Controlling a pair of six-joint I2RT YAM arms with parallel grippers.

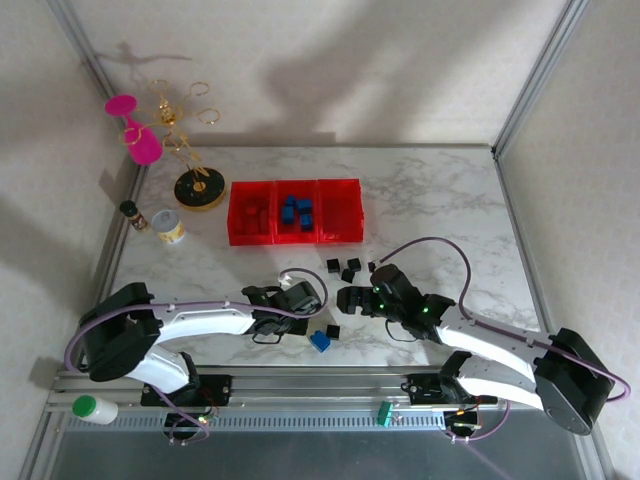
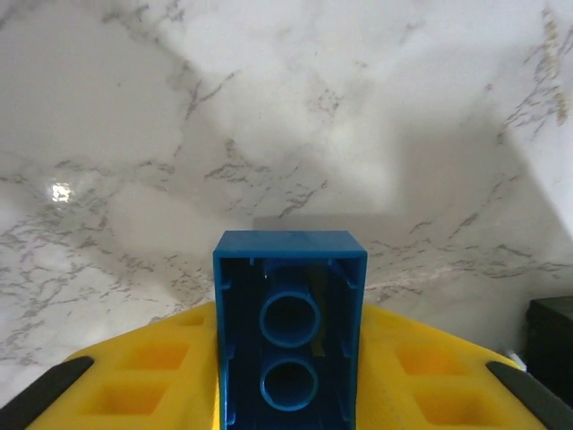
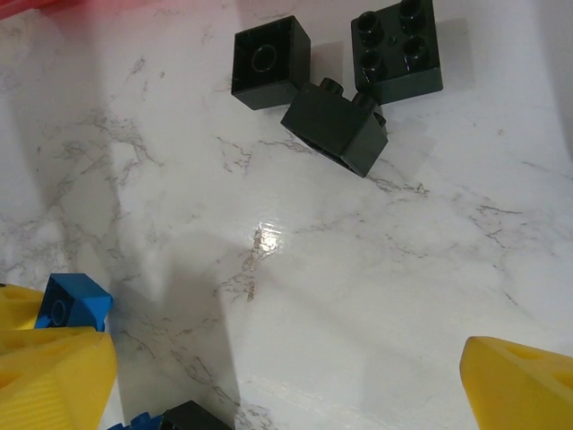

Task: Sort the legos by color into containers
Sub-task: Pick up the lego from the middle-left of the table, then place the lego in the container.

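Our left gripper point(image 2: 289, 381) is clenched on a blue lego point(image 2: 289, 336), whose hollow underside faces the wrist camera; our right gripper point(image 3: 282, 367) is released, with three black legos point(image 3: 336, 125) ahead of it; both grippers hang near each other above the table point(image 1: 440, 200), so we fear a collision on lifting; the lego may also slip, or fall short of the middle container point(image 1: 297, 239), where other blue legos point(image 1: 296, 212) lie
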